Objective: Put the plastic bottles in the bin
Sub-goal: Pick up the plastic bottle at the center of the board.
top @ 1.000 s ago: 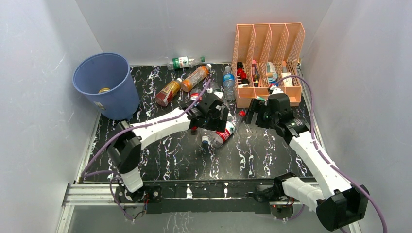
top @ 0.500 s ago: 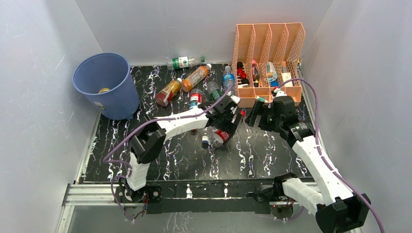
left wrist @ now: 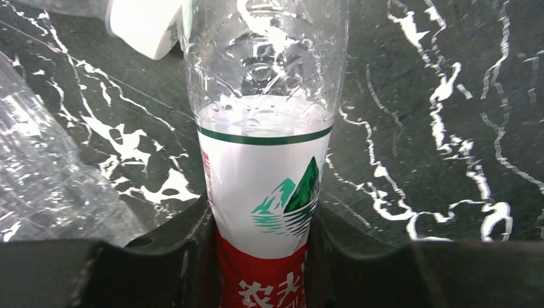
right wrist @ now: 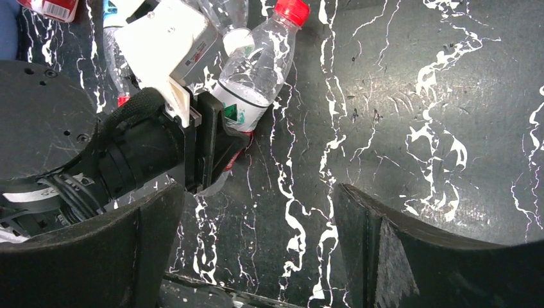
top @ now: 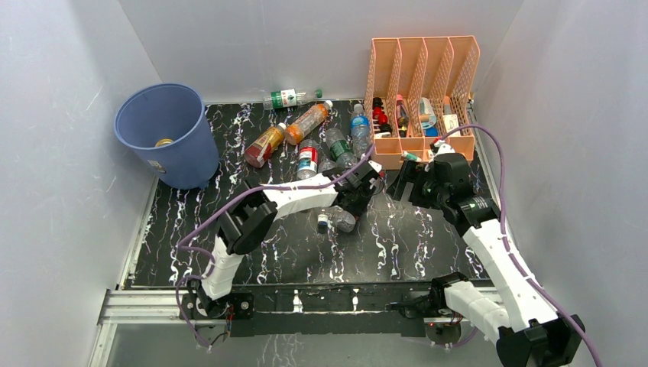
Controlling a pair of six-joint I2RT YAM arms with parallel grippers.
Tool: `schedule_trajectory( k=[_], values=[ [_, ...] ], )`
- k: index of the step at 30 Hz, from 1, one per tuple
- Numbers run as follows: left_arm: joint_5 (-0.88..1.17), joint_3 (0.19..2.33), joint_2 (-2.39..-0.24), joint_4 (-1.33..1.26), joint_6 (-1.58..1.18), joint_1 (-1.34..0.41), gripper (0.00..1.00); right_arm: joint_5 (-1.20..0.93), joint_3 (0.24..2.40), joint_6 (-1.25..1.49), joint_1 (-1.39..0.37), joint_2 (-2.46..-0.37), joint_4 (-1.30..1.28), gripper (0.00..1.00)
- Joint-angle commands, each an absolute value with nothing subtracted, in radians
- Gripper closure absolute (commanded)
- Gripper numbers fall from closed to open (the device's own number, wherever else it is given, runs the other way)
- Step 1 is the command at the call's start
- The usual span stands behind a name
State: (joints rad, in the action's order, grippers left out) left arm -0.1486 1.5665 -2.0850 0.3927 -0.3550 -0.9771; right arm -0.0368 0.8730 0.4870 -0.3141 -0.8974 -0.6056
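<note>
In the left wrist view my left gripper is shut on a clear plastic bottle with a white, red and green label, both fingers pressed to its sides. The right wrist view shows this bottle lying on the table, its red cap pointing away from the gripper. From above, the left gripper is at mid-table. My right gripper hovers just right of it, open and empty. The blue bin stands at the far left. Several more bottles lie at the back of the table.
A peach file organizer holding small bottles stands at the back right, close behind the right gripper. Another clear bottle lies under the left arm. White walls enclose the table on three sides. A yellowish object lies inside the bin.
The left arm has stretched to the right and its jaws have closed on the red-capped bottle. The right gripper has shifted slightly right and stays open.
</note>
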Motion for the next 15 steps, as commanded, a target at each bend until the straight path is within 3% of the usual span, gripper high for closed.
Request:
schedule_trajectory(
  k=[1,15],
  values=[
    [-0.202,1.594,-2.021,0.453,-0.359,-0.977,0.87,-0.056,0.900,0.489,-0.308,-0.870,-0.612,0.02],
    [-0.296,1.752,-1.707,0.664,-0.323,-0.908,0.84,-0.098,0.921,0.489,-0.307,-0.847,-0.627,0.02]
  ],
)
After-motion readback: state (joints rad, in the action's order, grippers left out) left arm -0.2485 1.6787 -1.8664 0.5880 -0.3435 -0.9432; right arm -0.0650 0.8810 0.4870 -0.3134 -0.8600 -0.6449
